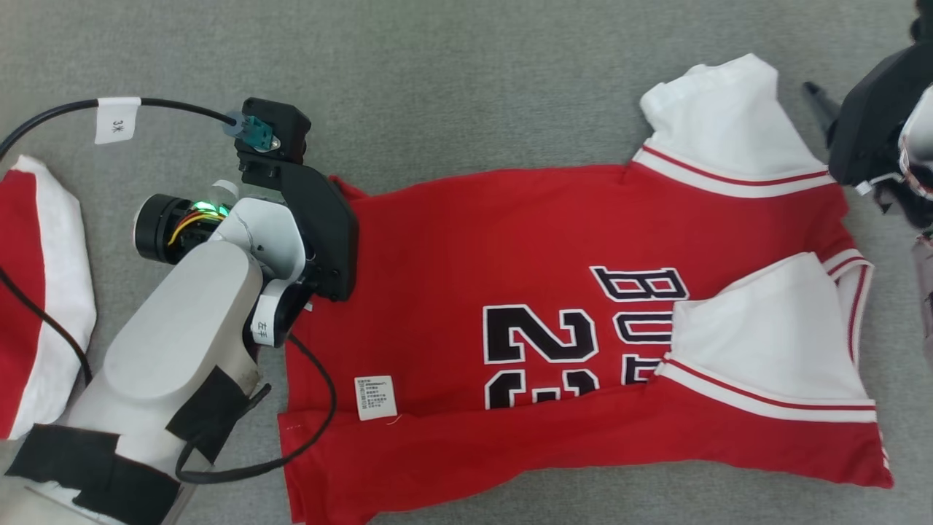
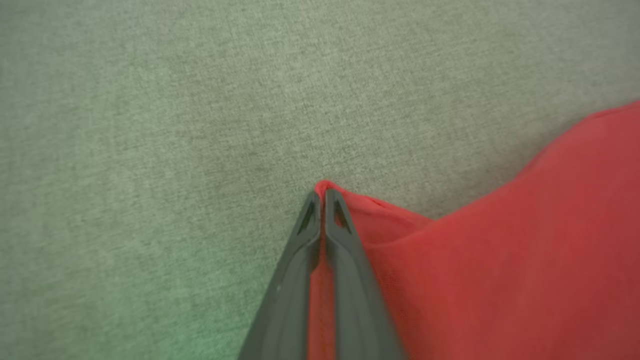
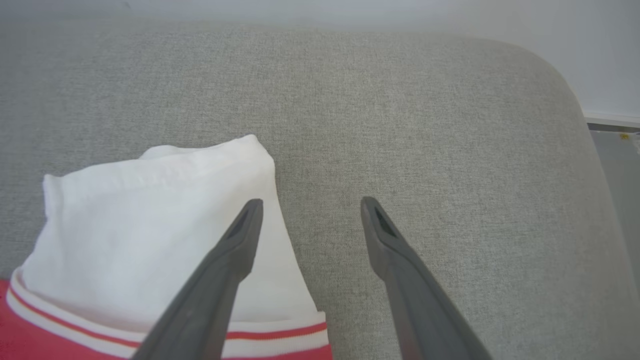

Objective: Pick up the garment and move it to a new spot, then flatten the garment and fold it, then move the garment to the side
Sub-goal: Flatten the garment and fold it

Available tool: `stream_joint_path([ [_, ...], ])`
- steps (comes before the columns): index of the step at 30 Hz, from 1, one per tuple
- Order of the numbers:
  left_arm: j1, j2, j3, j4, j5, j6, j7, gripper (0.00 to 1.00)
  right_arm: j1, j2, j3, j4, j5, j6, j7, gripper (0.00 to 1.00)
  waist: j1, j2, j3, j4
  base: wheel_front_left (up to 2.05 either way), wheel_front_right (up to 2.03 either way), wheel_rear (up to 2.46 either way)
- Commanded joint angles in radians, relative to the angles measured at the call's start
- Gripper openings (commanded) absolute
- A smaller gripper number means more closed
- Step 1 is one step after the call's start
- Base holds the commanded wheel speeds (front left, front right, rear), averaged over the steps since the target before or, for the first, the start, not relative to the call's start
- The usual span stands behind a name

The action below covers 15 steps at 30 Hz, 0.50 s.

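**Left gripper point(image 2: 322, 197) pinches a corner of the garment point(image 1: 452, 240); right gripper point(image 3: 311, 205) gapes wide**

In the left wrist view, the left gripper's two dark fingers point(image 2: 345, 240) are pressed together, with a strip of red cloth running up between them. The garment's pointed corner pokes out just past their tips. In the head view, that corner is the upper left one at the hem end, its red tip showing just beyond the edge of the black wrist mount of the pale left arm point(image 1: 182, 328).

The right gripper's fingers are spread wide and hold nothing. In the right wrist view, one finger point(image 3: 235, 245) crosses over the white sleeve point(image 3: 150, 225), while the other is over bare grey cloth.

The garment is a red jersey with white sleeves. It lies sideways across the middle of the grey cloth-covered bench point(image 1: 466, 73), hem to the left. Its near long edge is folded up over the lower part of the black number. One sleeve point(image 1: 758, 343) is turned in onto the chest, and a white care label point(image 1: 375, 397) shows near the hem. A second red-and-white piece of clothing point(image 1: 36, 292) lies well apart at the far left.
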Motion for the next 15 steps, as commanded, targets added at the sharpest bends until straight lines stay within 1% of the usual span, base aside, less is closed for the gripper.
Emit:
stream_joint_path([
  [1,0.032,0.019,0.0,0.007,-0.003,0.007,0.002,0.0,-0.021,-0.003,-0.003,0.02,-0.009,-0.003,0.008,1.0,0.0,0.0,0.024,0.025,0.0,0.0,0.0],
  [3,0.047,0.017,0.001,-0.026,-0.01,0.003,-0.008,0.0,-0.055,-0.006,-0.02,0.061,-0.022,-0.002,0.017,1.0,0.0,0.0,0.037,0.04,0.0,0.0,0.0],
  [7,0.063,0.02,-0.008,-0.082,-0.001,0.011,-0.019,0.0,-0.115,-0.009,-0.027,0.111,-0.051,-0.003,0.019,1.0,0.0,0.0,0.062,0.068,0.0,0.0,0.0],
  [9,0.076,0.019,-0.017,-0.114,0.004,0.019,-0.018,0.0,-0.145,-0.015,-0.008,0.133,-0.075,-0.003,0.016,1.0,0.0,0.0,0.073,0.083,0.0,0.0,0.0],
  [13,0.089,0.012,-0.027,-0.145,0.002,0.02,-0.02,0.0,-0.187,-0.031,0.035,0.157,-0.113,-0.003,0.037,1.0,0.0,0.0,0.08,0.1,0.0,0.0,0.0],
  [15,0.096,0.01,-0.031,-0.152,0.002,0.023,-0.021,0.0,-0.18,-0.038,0.066,0.166,-0.118,-0.003,0.042,1.0,0.0,0.0,0.08,0.106,0.0,0.0,0.0],
])
